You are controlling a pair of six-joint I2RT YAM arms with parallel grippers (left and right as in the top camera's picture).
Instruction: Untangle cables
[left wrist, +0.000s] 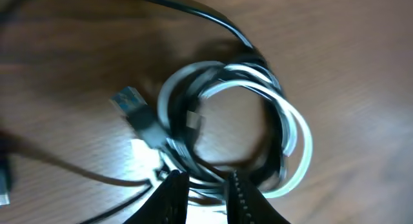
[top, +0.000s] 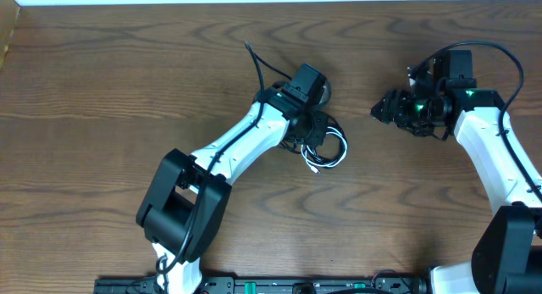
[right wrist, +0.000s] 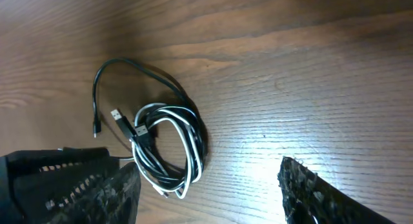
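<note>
Slightly right of centre on the table [top: 102, 74], my left gripper [left wrist: 205, 185] sits right over the bundle, jaws only narrowly apart, with the coil's near edge running at the tips. Pinched or just touching? Can't tell from the blurred wrist view.

The cables lie as one small coil right at that gripper: white cable [left wrist: 303, 143] and black cable [left wrist: 213, 14], wound round together. Both look thin, soft and light. They'll flop and drag each other, so a pull on one loop should haul the whole bundle. The jackets look slick and likely to slip from a shallow pinch. Best hold, I reckon, is a free end, not mid-loop — the USB plug [left wrist: 129, 101] sticking out at the coil's side, or the black tail.

The coil is a slight oval with no strong axis. Only the black tail really points — it arcs off toward the table's far edge in overhead.

Well to the right, my right gripper [right wrist: 206, 179] hangs apart from the cables, fingers spread wide, nothing between them.
</note>
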